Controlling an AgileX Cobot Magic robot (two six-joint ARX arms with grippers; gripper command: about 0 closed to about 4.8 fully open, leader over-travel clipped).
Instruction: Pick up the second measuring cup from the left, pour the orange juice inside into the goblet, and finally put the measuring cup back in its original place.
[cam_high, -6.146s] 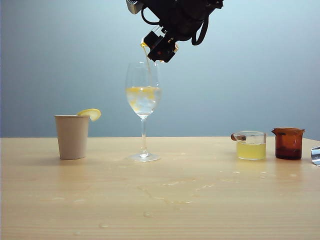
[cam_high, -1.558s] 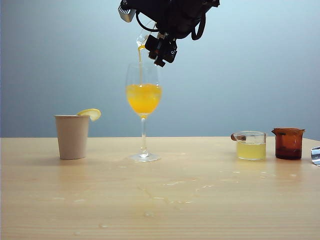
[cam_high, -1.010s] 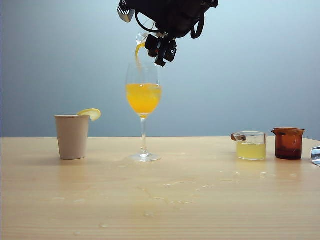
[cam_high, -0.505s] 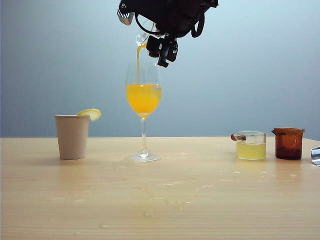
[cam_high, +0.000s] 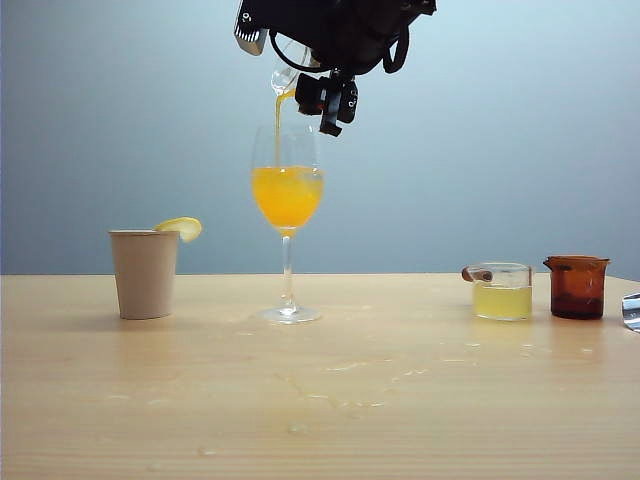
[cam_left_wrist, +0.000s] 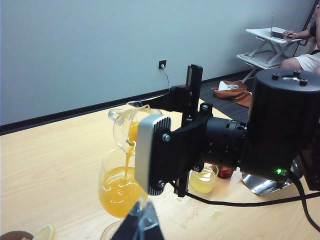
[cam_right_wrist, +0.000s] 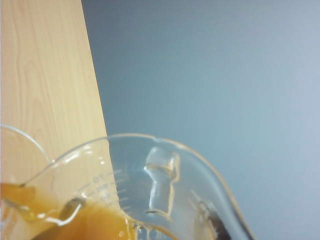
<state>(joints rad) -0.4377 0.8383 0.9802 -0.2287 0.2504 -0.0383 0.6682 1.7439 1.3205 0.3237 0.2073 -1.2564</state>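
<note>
High over the table my right gripper (cam_high: 325, 97) is shut on the measuring cup (cam_high: 284, 68), a small clear beaker tipped spout-down. A thin stream of orange juice (cam_high: 278, 115) falls from it into the goblet (cam_high: 287, 200), whose bowl is about half full of orange. The right wrist view shows, in its lower part, the tilted measuring cup (cam_right_wrist: 150, 165) with orange juice (cam_right_wrist: 95, 222) pooled at its lip. The left wrist view shows the measuring cup (cam_left_wrist: 124, 125) above the goblet (cam_left_wrist: 116, 192). My left gripper (cam_left_wrist: 142, 222) hangs apart from both, fingertips together, holding nothing.
A beige paper cup (cam_high: 145, 272) with a lemon slice stands left of the goblet. At the right stand a clear cup of pale yellow-green liquid (cam_high: 502, 291) and an amber glass cup (cam_high: 577, 286). A shiny metal piece (cam_high: 632, 311) shows at the right edge. Wet spots lie mid-table.
The measuring cup has tipped a little further and the stream keeps running. Over the last seconds the goblet's content went from pale and clear to solid orange.
</note>
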